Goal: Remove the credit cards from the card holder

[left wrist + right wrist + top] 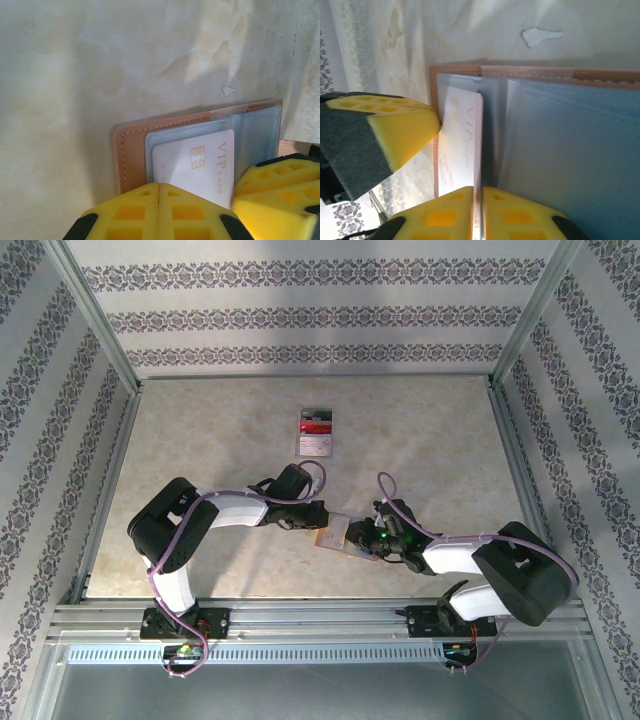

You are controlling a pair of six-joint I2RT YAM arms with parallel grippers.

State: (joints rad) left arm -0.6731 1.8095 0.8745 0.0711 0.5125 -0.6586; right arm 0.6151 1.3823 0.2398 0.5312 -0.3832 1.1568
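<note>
Inside the card holder [131, 150], a white credit card [192, 165] marked "VIP CARD"

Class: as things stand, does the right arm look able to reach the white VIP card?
Probably yes. The card holder lies open, the white card shows in its clear pocket, and the right gripper sits at one edge; the left gripper crowds the other.

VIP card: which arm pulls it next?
Right, likely. The right gripper is poised at the free edge of the VIP card; the left gripper is shut on the card holder, anchoring it.
</note>
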